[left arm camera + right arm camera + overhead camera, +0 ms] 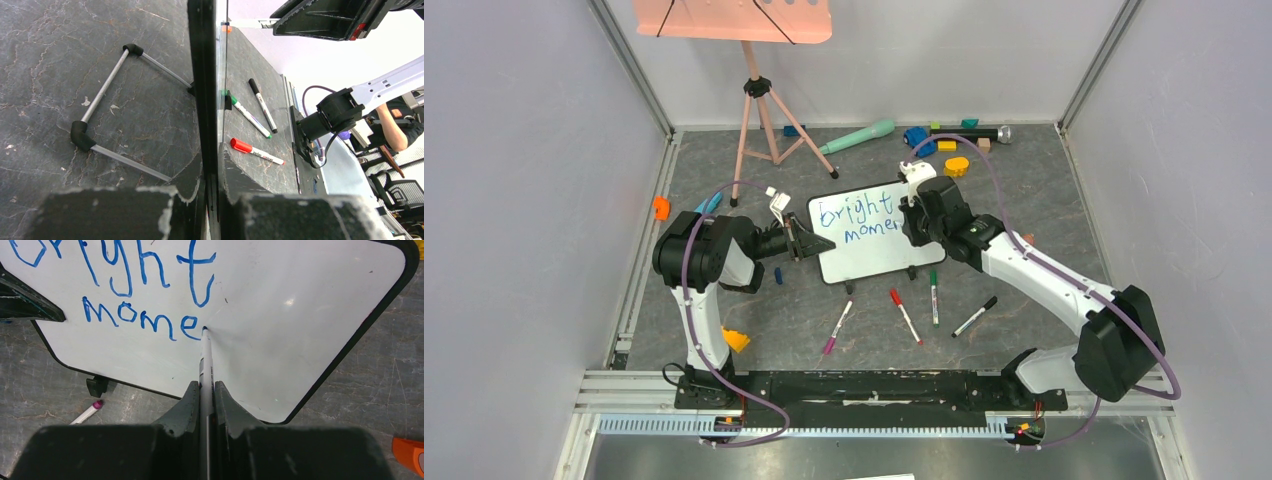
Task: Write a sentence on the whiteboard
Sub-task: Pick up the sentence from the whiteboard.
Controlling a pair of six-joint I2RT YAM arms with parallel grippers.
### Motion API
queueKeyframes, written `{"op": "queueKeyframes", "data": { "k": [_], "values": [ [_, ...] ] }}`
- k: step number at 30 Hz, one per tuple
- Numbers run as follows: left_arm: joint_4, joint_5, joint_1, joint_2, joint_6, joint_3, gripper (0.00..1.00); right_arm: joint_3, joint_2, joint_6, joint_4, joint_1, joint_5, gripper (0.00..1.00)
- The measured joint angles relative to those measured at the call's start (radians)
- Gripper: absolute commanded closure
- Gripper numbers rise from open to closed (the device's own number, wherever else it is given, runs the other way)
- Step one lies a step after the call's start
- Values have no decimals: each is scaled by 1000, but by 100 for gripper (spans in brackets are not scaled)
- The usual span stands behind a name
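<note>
The whiteboard [879, 255] stands tilted mid-table on its small black feet. Blue writing, the sentence [856, 222], reads "bright" with "mome" under it [150, 320]. My right gripper [206, 390] is shut on a white marker [205, 362]. The marker's blue tip touches the board just after the last "e". At the board's left edge my left gripper [809, 243] is shut on the black frame. In the left wrist view the whiteboard [202, 75] shows edge-on between the left gripper [215, 172] fingers.
Loose markers lie in front of the board: pink [838, 327], red [905, 316], green [933, 297] and black [974, 316]. A salmon music stand [759, 110] rises at the back left. Toys and a microphone [969, 132] lie along the back. Orange pieces [661, 207] sit left.
</note>
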Motion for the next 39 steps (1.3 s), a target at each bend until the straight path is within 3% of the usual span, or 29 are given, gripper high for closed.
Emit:
{"op": "queueKeyframes", "data": {
  "k": [16,27,39],
  "values": [
    [0,-1,0,0,0,0,98,4,-1,1,-7,-19,0,100],
    [0,-1,0,0,0,0,98,-98,-51,18,14,-26,-11,100],
    [0,1,0,0,0,0,98,-33,-54,21,-14,-36,-13,100]
  ]
}}
